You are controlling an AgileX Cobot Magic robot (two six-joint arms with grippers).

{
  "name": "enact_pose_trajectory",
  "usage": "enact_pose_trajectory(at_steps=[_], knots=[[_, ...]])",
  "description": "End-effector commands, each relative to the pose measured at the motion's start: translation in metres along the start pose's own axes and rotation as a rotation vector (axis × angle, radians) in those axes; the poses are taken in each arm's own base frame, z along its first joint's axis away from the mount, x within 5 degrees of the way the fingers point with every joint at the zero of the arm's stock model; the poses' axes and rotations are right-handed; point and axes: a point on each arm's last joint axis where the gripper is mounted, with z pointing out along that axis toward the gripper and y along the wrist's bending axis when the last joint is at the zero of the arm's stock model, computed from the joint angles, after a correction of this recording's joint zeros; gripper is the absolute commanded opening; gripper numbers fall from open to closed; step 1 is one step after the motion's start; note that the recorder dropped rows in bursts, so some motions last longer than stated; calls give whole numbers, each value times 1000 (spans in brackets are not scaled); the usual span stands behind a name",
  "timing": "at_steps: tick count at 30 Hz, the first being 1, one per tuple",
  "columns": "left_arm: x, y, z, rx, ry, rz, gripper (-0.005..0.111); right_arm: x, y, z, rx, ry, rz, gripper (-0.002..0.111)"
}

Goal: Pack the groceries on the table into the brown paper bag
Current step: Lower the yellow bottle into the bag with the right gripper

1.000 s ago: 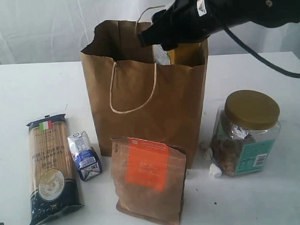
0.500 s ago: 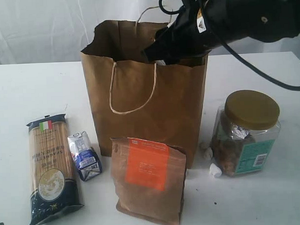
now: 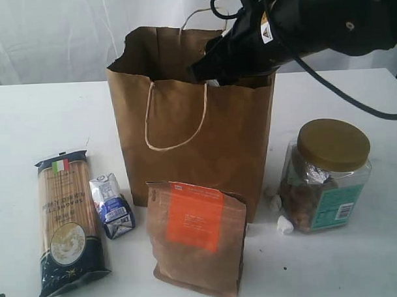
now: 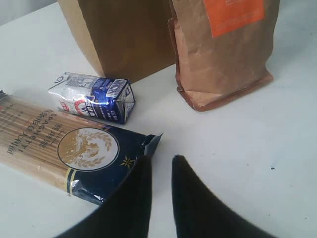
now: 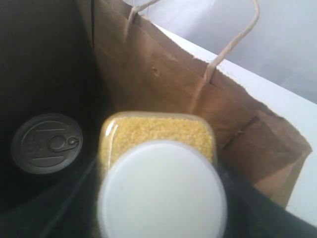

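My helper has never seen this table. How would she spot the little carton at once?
Find the tall brown paper bag. Between its base and the long spaghetti packet lies the carton: blue and white, much smaller than either neighbour.

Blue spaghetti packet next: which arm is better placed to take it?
Left, probably. The left gripper is right by the end of the blue spaghetti packet; the right gripper is inside the tall brown paper bag, closed around the yellow white-capped jar.
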Motion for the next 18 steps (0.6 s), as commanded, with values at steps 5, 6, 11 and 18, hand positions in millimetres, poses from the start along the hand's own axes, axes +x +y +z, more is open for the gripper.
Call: enact_pose_trajectory(at_steps=[5,6,11,18], knots=[[1,-1,0,8,2,0,21,-10,-2,-8,-8,-74,-13,57],[1,-1,0,8,2,0,21,-10,-2,-8,-8,-74,-13,57],[1,-1,0,8,2,0,21,-9,-2,-8,-7,-71,-13,57],[1,-1,0,8,2,0,21,-9,-2,-8,-7,-72,-14,62]])
